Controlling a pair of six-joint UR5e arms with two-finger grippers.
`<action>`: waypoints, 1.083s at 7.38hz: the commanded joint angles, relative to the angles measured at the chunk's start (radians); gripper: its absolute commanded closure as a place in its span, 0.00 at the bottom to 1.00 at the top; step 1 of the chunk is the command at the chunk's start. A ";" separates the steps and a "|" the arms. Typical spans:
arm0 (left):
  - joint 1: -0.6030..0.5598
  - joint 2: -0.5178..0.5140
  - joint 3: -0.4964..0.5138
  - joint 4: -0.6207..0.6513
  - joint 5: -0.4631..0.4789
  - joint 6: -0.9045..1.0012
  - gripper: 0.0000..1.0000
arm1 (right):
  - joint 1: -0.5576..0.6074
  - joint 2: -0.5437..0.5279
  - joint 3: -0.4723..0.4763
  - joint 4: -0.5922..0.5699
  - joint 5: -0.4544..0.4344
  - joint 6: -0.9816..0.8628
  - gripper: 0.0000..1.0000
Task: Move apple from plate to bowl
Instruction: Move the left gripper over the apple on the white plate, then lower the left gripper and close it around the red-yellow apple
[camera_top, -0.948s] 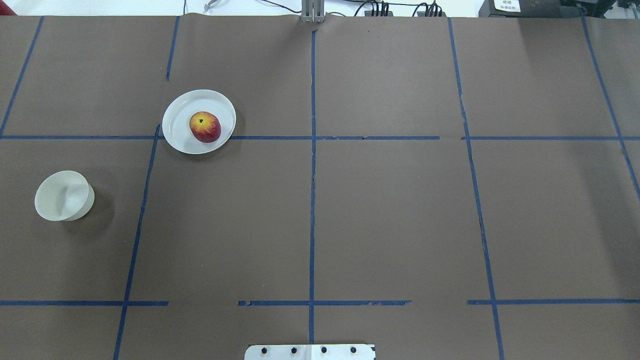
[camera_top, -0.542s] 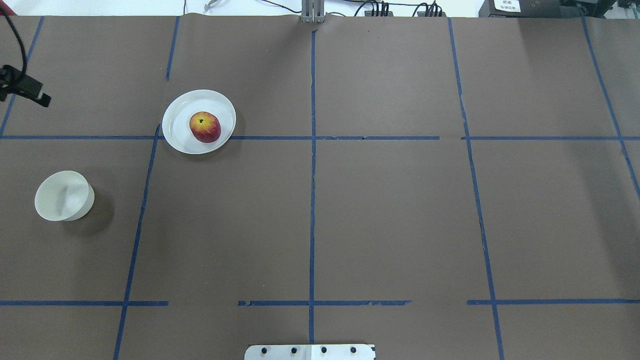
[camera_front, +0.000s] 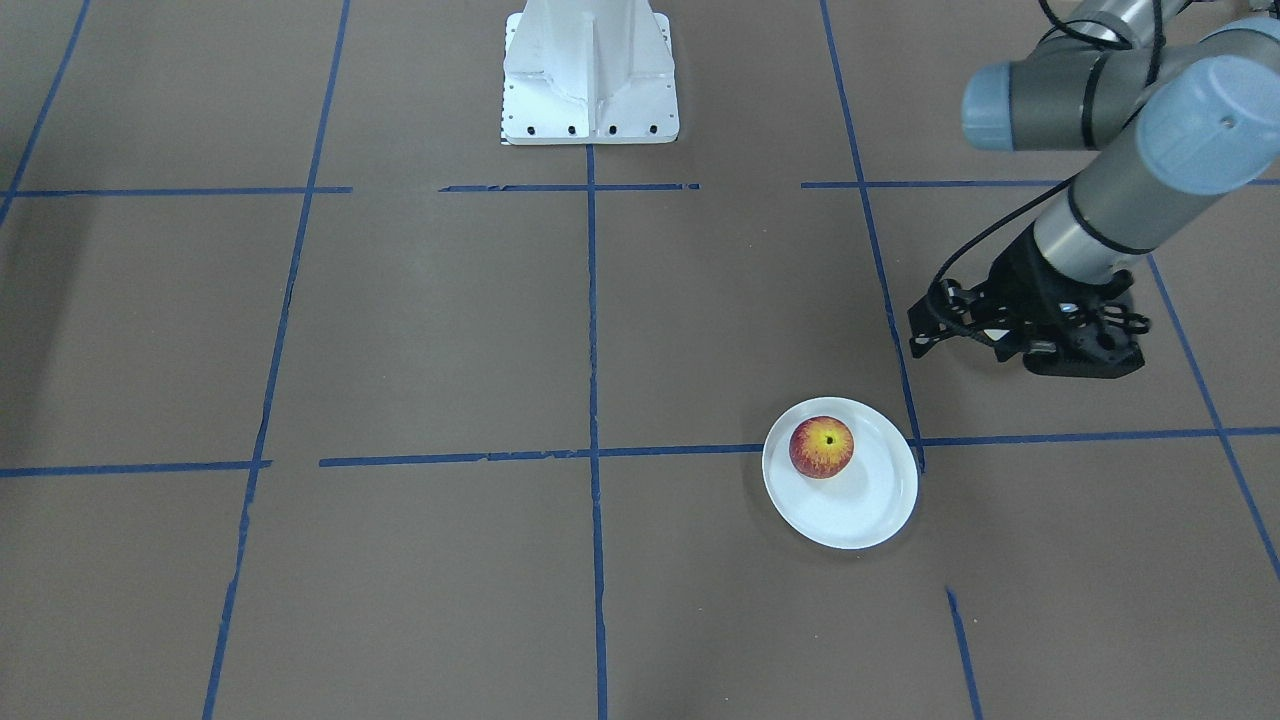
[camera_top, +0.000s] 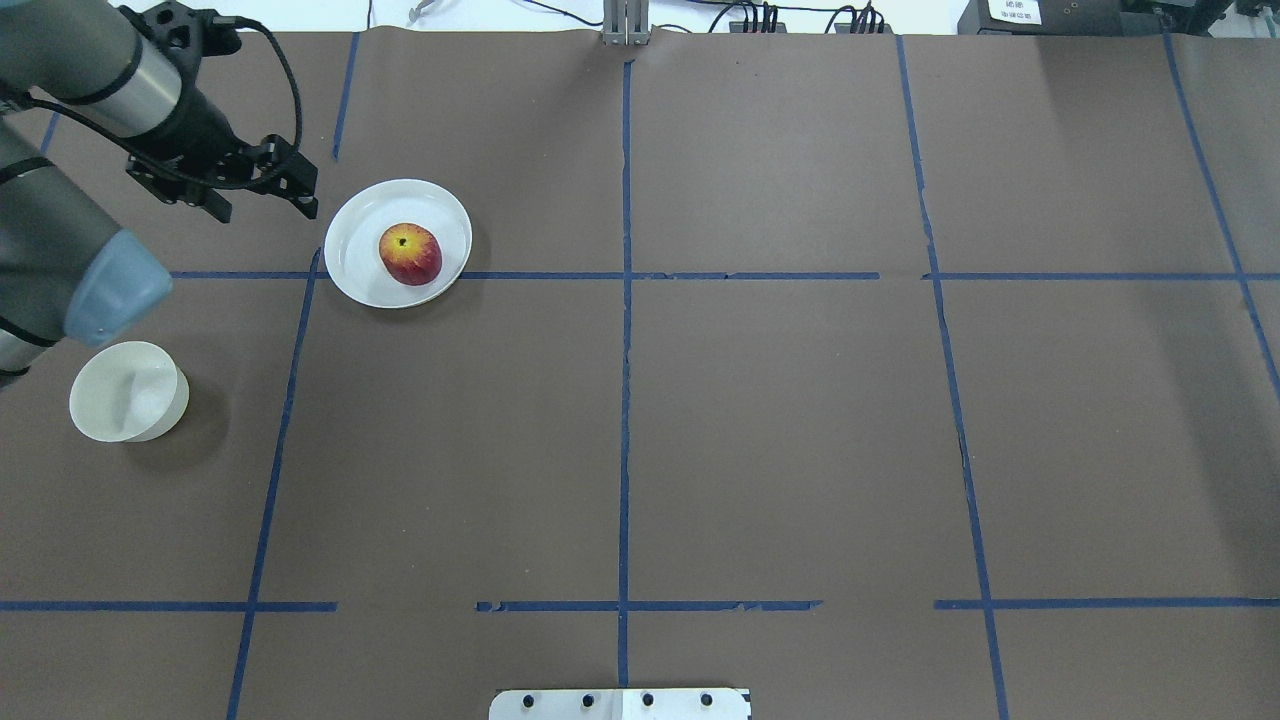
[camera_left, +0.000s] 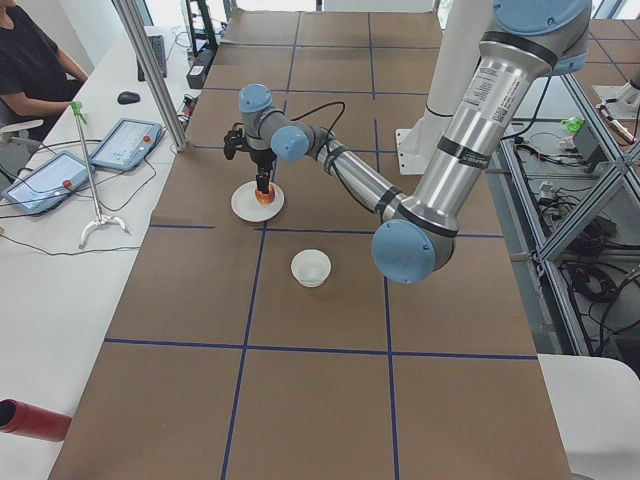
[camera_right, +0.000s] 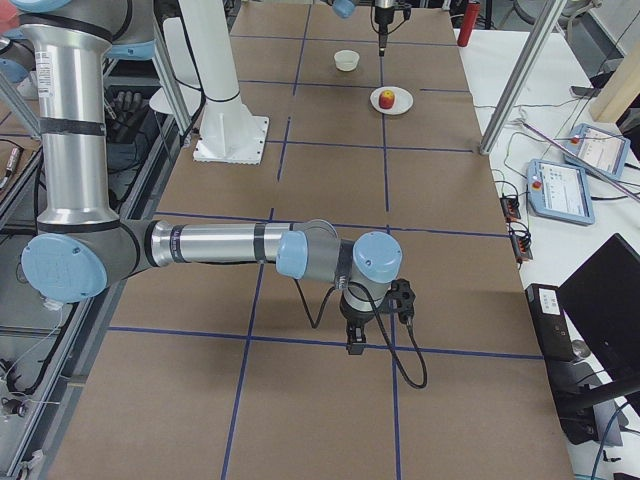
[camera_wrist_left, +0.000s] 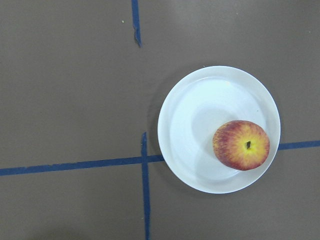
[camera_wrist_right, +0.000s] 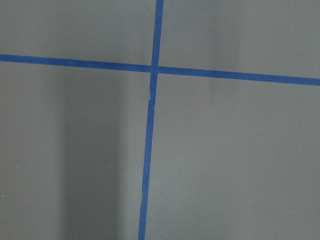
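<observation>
You have the apple (camera_top: 410, 254) lying on the plate (camera_top: 362, 272), stem pit up. It sits off the plate's centre, on the side away from the left end effector (camera_top: 262, 205). The plate rests flat on the brown counter (camera_top: 760, 430), and its edge lies just beside a crossing of the blue tape lines (camera_top: 625, 400).

The left end effector hangs above the counter just beside the plate, on the plate's side toward the robot's left, and touches neither plate nor apple. In the overhead view its two dark fingers stand apart with nothing between them. Your left wrist view looks straight down and shows the plate right of centre, with the apple near the plate's right edge.

The bowl (camera_top: 110, 395) stands upright, mouth up, well apart from the plate. From the plate it lies further to the robot's left and nearer the robot's base (camera_top: 620, 703).

The right end effector (camera_right: 355, 345) is far from the plate, at the counter's other end, pointing down over another tape crossing. It shows only in the right side view, so you cannot tell whether its fingers are apart or together.
</observation>
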 joint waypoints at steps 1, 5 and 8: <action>0.070 -0.116 0.135 -0.007 0.016 -0.117 0.00 | 0.000 -0.001 0.000 0.000 0.000 0.000 0.00; 0.133 -0.181 0.317 -0.143 0.109 -0.188 0.00 | 0.000 -0.001 0.000 0.000 0.000 0.000 0.00; 0.156 -0.193 0.374 -0.202 0.154 -0.214 0.00 | 0.000 0.000 0.000 0.000 0.000 0.000 0.00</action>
